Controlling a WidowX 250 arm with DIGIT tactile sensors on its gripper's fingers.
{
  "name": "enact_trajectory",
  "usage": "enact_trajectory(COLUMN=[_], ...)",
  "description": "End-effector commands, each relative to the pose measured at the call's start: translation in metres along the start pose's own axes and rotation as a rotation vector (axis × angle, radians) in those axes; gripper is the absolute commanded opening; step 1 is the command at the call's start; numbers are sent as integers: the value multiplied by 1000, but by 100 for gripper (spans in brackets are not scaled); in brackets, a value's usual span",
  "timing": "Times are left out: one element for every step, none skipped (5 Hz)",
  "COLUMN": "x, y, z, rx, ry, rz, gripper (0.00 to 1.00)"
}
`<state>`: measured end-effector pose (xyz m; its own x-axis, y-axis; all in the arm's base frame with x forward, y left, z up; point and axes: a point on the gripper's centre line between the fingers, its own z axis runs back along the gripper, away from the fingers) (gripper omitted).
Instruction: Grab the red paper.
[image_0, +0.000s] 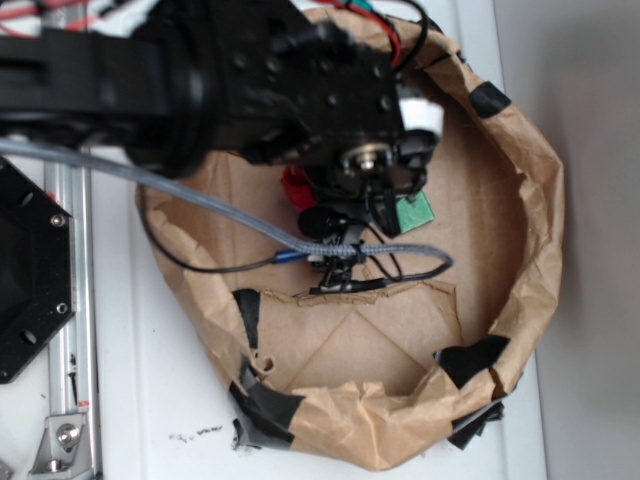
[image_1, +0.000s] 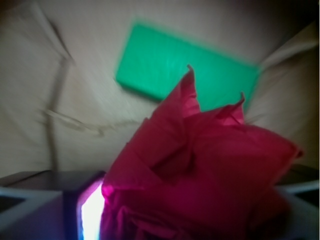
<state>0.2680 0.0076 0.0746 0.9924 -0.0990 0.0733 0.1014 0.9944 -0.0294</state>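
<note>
The red paper (image_1: 200, 170) is a wrinkled, ruffled wad that fills the lower middle of the wrist view. It sits between the two fingers of my gripper (image_1: 190, 212), and its sides press against the left finger (image_1: 75, 210) and the right finger (image_1: 300, 200). The gripper is shut on it. In the exterior view only a small piece of the red paper (image_0: 294, 186) shows beside the black wrist, which covers the rest. The gripper's fingers are hidden under the arm there.
A flat green block (image_1: 185, 70) lies on the brown floor just beyond the wad, and a corner of the green block (image_0: 415, 210) shows by the wrist. A crumpled tan paper wall (image_0: 535, 230) with black tape patches (image_0: 470, 360) rings the area. Cables (image_0: 330, 250) trail across it.
</note>
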Motion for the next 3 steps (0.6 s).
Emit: enact_trajectory(x=[2,-7,-11], y=[-19,-22,-21], z=[71,86,84], rx=[-21,30,93], ry=[-77,-80,-82], rz=[5,36,52], gripper=[0,0,0])
